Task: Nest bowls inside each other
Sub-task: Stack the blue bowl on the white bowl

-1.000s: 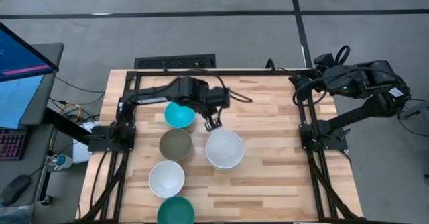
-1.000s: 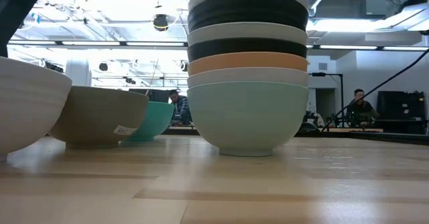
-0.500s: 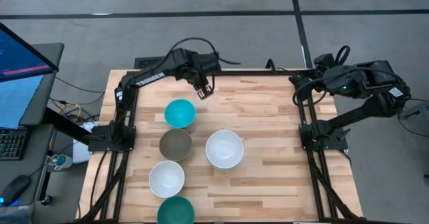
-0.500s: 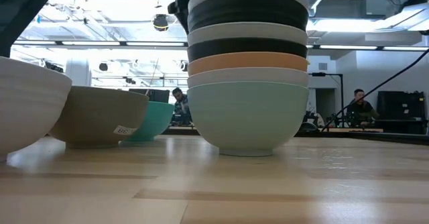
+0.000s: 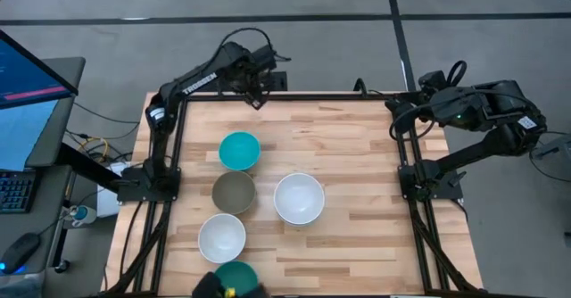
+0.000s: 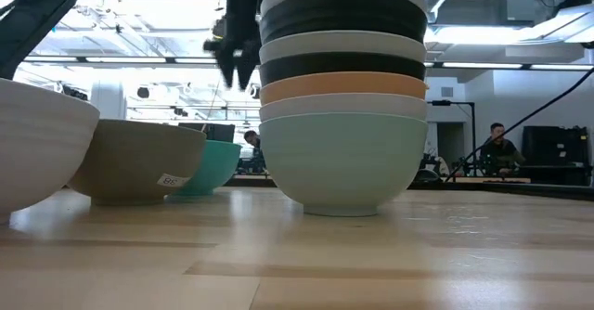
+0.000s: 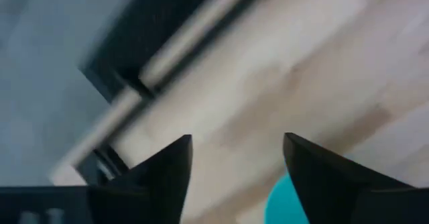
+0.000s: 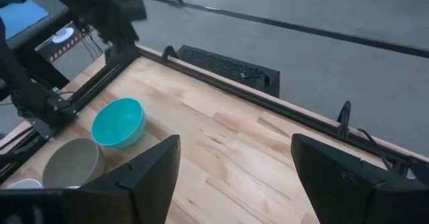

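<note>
A stack of nested bowls (image 6: pixel 342 96) rests on its mint green bottom bowl (image 6: pixel 342 161); from above only the white top bowl (image 5: pixel 299 198) shows. Single bowls stand left of it: turquoise (image 5: pixel 239 151), grey-taupe (image 5: pixel 234 192), white (image 5: pixel 221 237) and dark teal (image 5: pixel 235 277). My left gripper (image 5: pixel 257 99) hangs open over the table's far edge, far from every bowl; its wrist view shows its open fingers (image 7: pixel 236 143) and a bit of the turquoise bowl (image 7: pixel 288 200). My right gripper (image 8: pixel 234 180) waits open at the far right.
A dark thing with a yellow spot (image 5: pixel 214 286) shows at the near edge beside the dark teal bowl. Bare wood (image 5: pixel 375 173) lies right of the stack. People sit in the room behind the table (image 6: pixel 497 143).
My left gripper has drawn back from the far rim of the stack's top bowl toward the table's far edge. The stack and the single bowls have stayed in place. A dark thing has come in at the near edge by the dark teal bowl.
</note>
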Controlling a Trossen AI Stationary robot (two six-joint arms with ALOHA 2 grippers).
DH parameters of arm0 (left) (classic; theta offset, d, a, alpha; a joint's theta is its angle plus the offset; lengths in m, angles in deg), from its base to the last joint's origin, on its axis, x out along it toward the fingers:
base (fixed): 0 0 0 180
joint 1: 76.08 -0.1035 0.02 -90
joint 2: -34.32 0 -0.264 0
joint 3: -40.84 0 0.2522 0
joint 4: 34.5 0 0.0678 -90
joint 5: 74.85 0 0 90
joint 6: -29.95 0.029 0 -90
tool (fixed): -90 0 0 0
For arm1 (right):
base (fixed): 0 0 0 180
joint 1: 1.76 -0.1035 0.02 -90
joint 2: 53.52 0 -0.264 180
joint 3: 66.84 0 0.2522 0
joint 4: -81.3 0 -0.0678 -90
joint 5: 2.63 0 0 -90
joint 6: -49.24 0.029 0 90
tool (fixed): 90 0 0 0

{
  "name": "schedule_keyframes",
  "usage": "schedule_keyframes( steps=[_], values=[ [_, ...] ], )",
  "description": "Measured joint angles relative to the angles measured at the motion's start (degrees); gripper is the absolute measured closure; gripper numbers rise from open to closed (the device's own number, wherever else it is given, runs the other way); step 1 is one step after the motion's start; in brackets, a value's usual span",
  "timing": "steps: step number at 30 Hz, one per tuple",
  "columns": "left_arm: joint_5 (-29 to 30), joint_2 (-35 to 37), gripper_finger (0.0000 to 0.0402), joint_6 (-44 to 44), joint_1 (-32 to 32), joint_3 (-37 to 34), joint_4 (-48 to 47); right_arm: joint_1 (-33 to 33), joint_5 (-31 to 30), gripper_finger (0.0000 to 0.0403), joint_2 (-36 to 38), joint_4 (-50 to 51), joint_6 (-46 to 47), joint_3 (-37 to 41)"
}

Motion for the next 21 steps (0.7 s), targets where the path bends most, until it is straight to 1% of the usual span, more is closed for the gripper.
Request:
schedule_keyframes(
  steps=[3,6,9,10,14,15,17,21],
  values=[
    [-7.25,-0.08,0.0151,-0.04,-3.13,-9.23,-0.05,0.0,0.47,0.0097,0.0,0.77,1.22,0.0],
    [-10.96,0.0,0.0142,1.81,-4.36,-19.09,-0.12,0.0,0.5,0.0097,0.0,4.23,3.76,0.0],
    [-13.38,1.82,0.014,3.45,-2.75,-27.31,-0.17,0.0,0.48,0.0097,0.11,4.5,5.2,0.77],
    [-13.27,2.74,0.014,3.94,-1.94,-29.22,-0.01,0.0,0.42,0.0097,0.31,4.63,5.07,1.15],
    [-7.99,5.74,0.014,6.45,1.46,-35.23,2.58,0.62,-0.96,0.0097,0.59,4.49,4.97,2.48],
    [-7.57,6.66,0.014,7.15,2.09,-36.35,3.65,1.03,-1.56,0.0097,0.69,4.42,4.93,2.83],
    [-8.7,8.79,0.014,8.12,3.05,-38.33,6.63,1.94,-1.69,0.0097,1.07,4.45,4.92,3.66],
    [-13.63,11.33,0.014,8.32,4.02,-40.32,12.95,3.29,-1.66,0.0097,1.22,4.27,4.92,4.63]
  ],
)
